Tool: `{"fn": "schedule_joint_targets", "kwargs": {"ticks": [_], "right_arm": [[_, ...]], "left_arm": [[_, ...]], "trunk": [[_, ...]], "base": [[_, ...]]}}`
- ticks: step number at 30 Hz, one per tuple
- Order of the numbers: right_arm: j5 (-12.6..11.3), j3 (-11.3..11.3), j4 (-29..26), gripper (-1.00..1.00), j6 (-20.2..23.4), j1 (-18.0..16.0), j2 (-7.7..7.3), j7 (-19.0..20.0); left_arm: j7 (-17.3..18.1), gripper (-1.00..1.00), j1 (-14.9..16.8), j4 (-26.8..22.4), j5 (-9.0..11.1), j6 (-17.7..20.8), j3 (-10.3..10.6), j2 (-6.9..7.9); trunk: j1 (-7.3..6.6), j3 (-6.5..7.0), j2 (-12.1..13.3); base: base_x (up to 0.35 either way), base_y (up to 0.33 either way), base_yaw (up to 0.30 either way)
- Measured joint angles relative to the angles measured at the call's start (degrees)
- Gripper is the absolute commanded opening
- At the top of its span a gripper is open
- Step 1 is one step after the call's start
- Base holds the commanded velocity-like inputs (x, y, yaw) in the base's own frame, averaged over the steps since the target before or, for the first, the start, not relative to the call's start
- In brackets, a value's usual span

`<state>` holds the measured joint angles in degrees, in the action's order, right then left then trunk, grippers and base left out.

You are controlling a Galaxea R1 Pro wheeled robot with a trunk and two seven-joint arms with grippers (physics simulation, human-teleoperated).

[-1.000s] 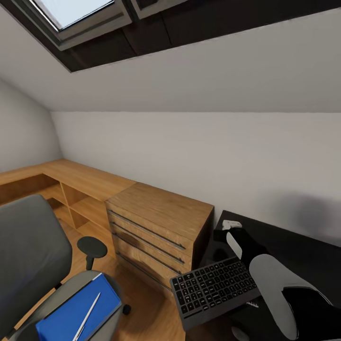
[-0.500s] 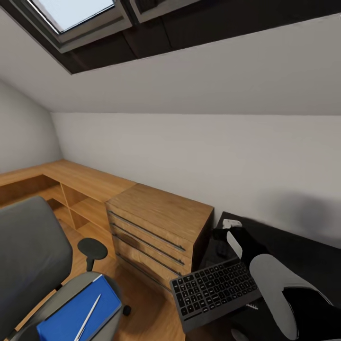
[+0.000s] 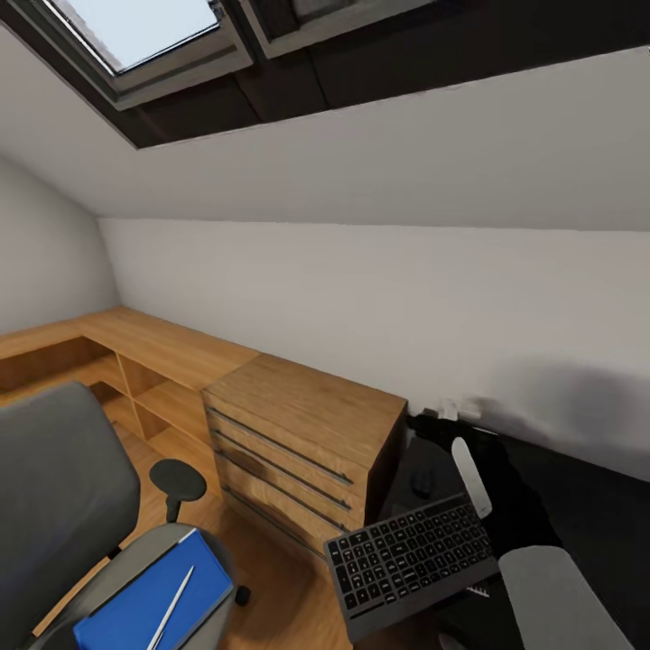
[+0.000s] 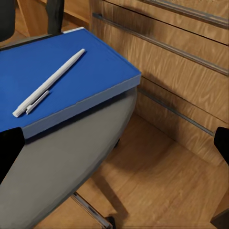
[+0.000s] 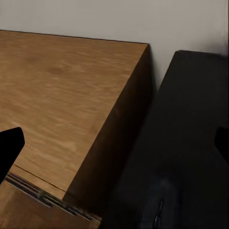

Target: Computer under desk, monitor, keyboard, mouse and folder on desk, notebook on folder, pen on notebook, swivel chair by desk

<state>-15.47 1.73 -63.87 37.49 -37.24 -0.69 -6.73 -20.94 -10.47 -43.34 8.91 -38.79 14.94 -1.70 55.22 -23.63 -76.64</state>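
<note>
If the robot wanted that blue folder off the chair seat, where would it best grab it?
Probably the corner of the folder that juts past the rounded seat edge of the swivel chair, nearest the wooden drawers. Its underside is free there, so fingers could pinch above and below. The pen lies loose on top.

Pen (image 4: 47,84) atop blue folder (image 4: 90,81) on grey chair seat (image 4: 62,162).

Light-wood chest of drawers (image 3: 302,442) beneath skylight (image 3: 135,27).
</note>
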Motion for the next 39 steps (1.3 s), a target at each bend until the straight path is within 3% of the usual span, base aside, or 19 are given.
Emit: {"fn": "schedule_joint_targets", "kwargs": {"ticks": [3,5,6,10,13,23,31,39], "right_arm": [[-2.1,0.5,-8.9,1.0,3.4,4.1,0.53,-3.4],[-3.7,0.7,-12.0,1.0,4.6,5.3,1.08,-4.8],[-8.0,1.1,-16.9,1.0,6.5,6.8,2.12,-6.7],[-11.4,1.4,-19.4,1.0,7.6,7.9,2.55,-7.9],[-12.1,1.4,-19.9,1.0,7.7,8.1,2.65,-8.2],[-16.1,1.6,-21.8,1.0,7.9,8.6,2.65,-8.5],[-16.1,1.6,-21.8,1.0,7.9,8.6,2.63,-8.5],[-16.1,1.6,-21.8,1.0,7.8,8.6,2.62,-8.5]], "left_arm": [[0.0,1.0,0.0,0.0,0.0,0.0,0.0,-0.01],[0.1,1.0,0.0,0.1,0.0,0.0,0.0,-0.01],[0.1,1.0,0.0,0.1,0.0,0.0,0.0,-0.01],[0.0,1.0,0.0,0.1,0.0,-0.1,0.0,-0.01],[0.0,1.0,0.0,0.1,-0.1,-0.1,0.0,-0.01],[0.0,1.0,0.0,0.9,0.0,-0.1,0.0,0.02],[0.3,1.0,0.0,1.0,0.0,-0.1,0.0,0.07],[0.3,1.0,0.0,1.0,0.0,-0.1,0.0,0.07]], "trunk": [[-0.66,0.54,1.2],[-1.1,0.9,2.0],[-1.32,1.08,2.4],[-2.2,1.8,4.0],[-2.85,2.34,5.2],[-2.86,2.35,5.2],[-2.85,2.45,5.2],[-2.83,2.32,5.2]], "base": [[0.0,0.0,0.0],[0.0,0.0,0.0],[0.0,0.0,0.0],[0.0,0.0,0.0],[0.0,0.0,0.0],[0.0,0.0,-0.029],[-0.067,0.0,-0.231],[-0.288,0.007,-0.102]]}}
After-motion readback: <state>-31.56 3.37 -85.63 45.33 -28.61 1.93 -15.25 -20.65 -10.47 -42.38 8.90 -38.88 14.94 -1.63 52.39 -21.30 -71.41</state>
